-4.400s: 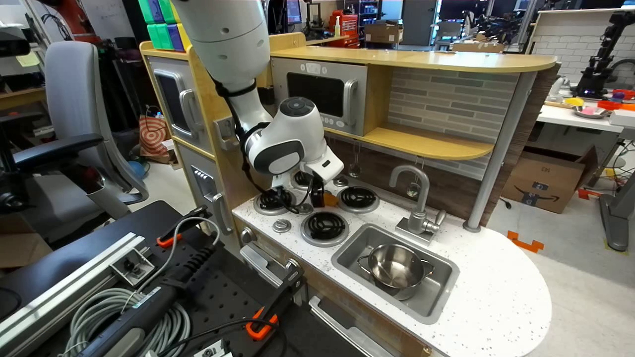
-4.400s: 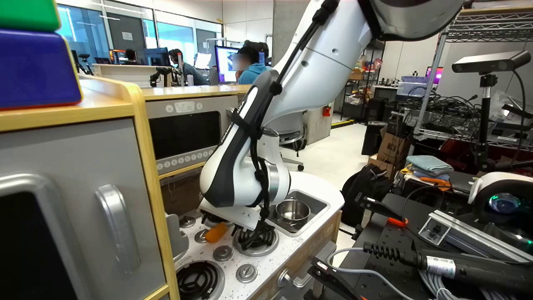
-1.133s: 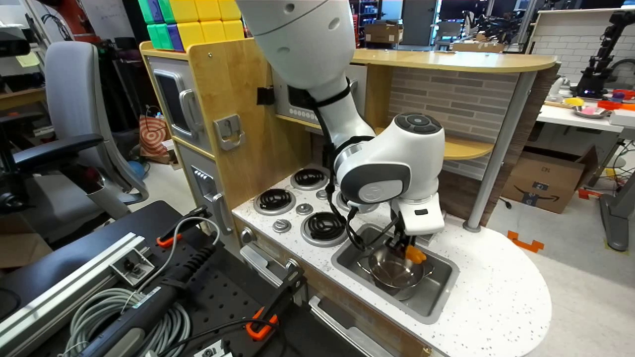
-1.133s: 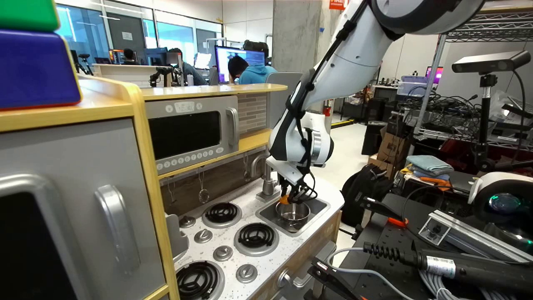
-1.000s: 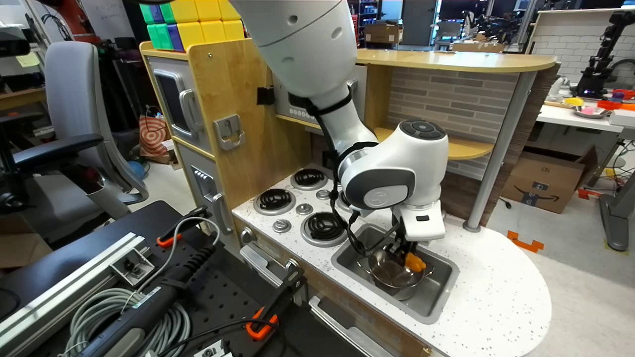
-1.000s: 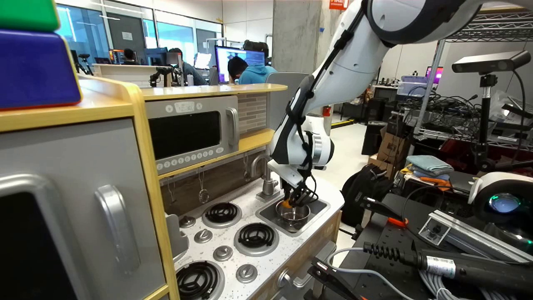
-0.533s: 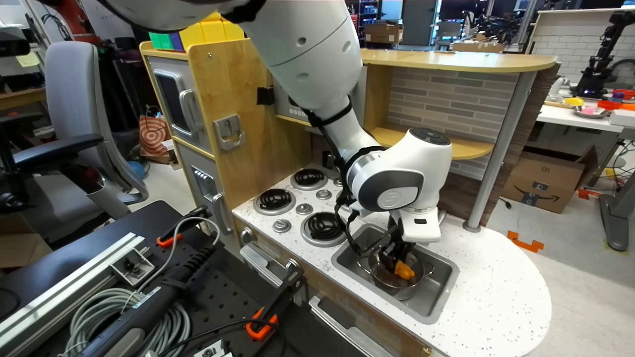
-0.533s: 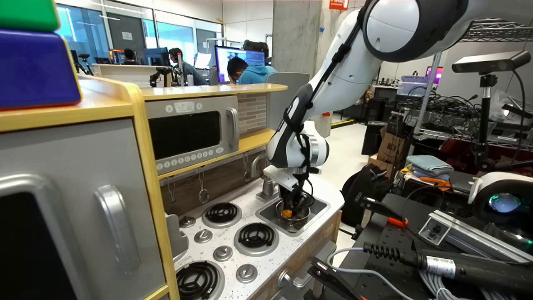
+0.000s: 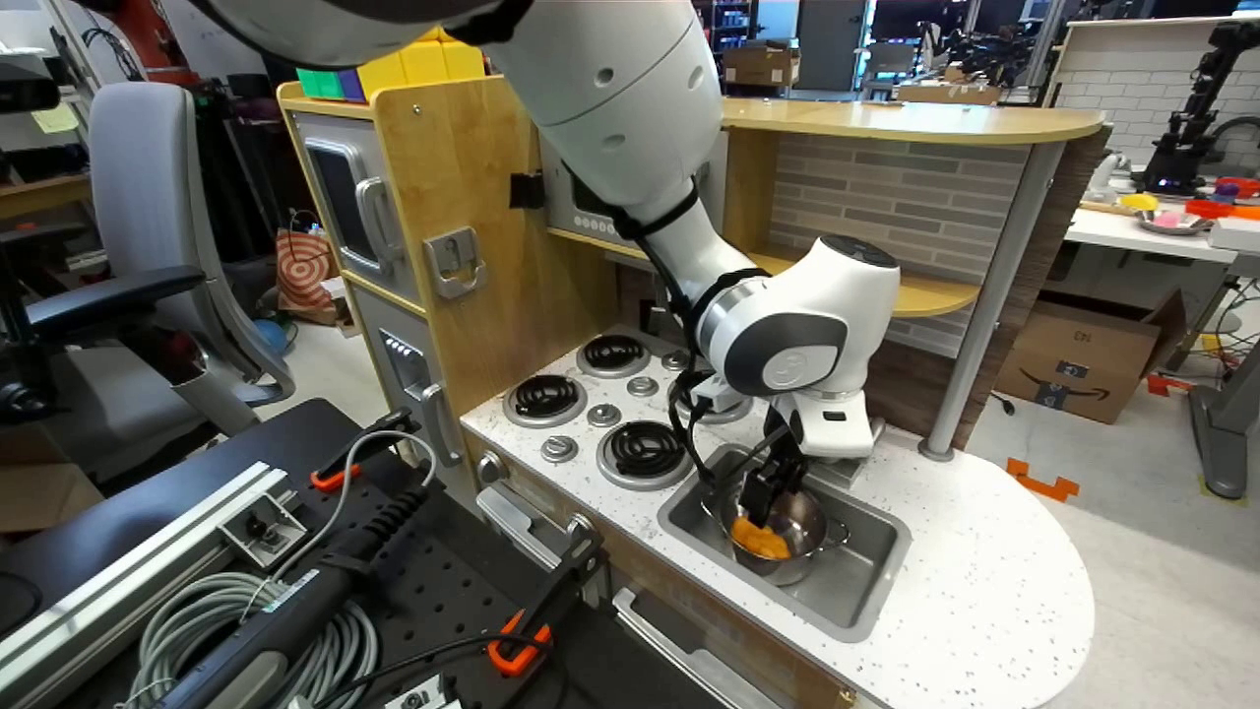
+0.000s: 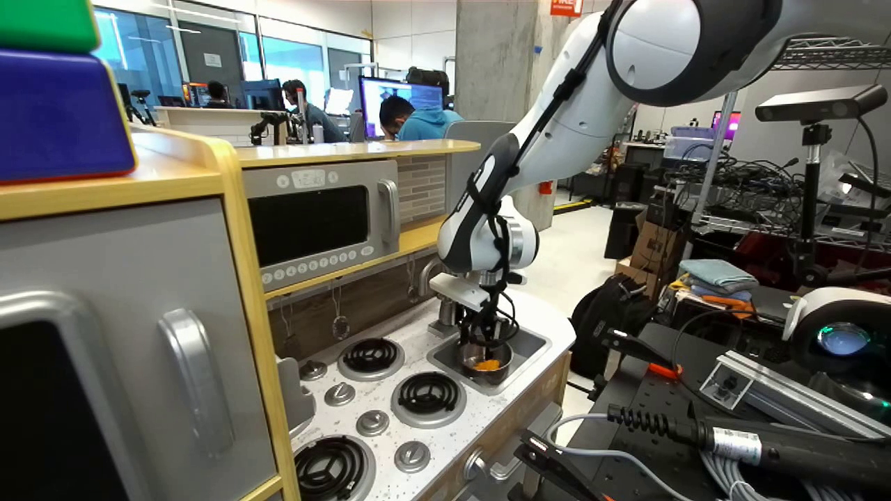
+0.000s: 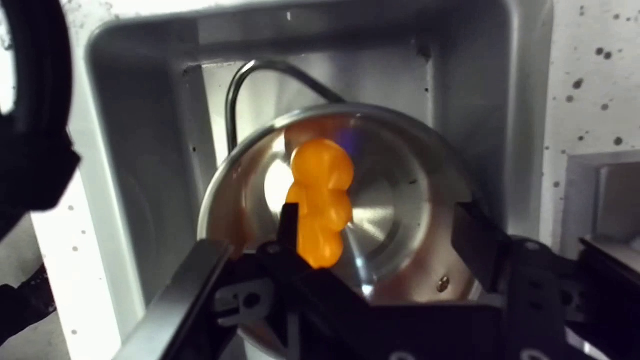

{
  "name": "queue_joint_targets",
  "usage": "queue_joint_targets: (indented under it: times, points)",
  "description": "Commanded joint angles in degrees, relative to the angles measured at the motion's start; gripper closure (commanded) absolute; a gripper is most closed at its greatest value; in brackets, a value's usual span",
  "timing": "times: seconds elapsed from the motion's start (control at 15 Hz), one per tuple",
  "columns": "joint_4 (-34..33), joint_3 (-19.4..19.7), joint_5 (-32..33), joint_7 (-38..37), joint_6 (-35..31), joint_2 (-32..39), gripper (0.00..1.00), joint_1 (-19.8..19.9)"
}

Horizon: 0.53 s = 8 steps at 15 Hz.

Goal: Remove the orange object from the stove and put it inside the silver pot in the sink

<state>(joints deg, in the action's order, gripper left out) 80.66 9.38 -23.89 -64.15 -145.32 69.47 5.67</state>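
The orange object is lumpy and lies inside the silver pot. It also shows in an exterior view and in the wrist view, on the pot's floor. The silver pot stands in the grey sink. My gripper is open, with its fingers wide apart over the pot. In the wrist view the left finger overlaps the orange object's edge; I cannot tell if they touch. The black gripper points down at the pot's opening. The stove is beside the sink, with nothing orange on it.
The curved faucet stands behind the sink, close to the arm. A yellow shelf overhangs the back of the counter. The pot's wire handle sticks out toward the sink wall. A black pegboard table with cables stands in front.
The gripper carried the orange object from the stove into the pot, and is now opening. The orange object now lies in the pot. The pot shifted slightly toward the stove.
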Motion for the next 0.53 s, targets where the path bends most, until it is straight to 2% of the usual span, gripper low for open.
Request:
queue_joint_targets:
  times: [0.0,0.27,0.47]
  points:
    - [0.17,-0.77,2.45,0.65,1.56,-1.14,0.0,-0.05]
    - [8.5,1.13,8.51,5.67,5.9,-8.69,0.0,-2.87]
    - [14.73,3.9,13.87,9.69,4.79,-14.51,0.0,-5.25]
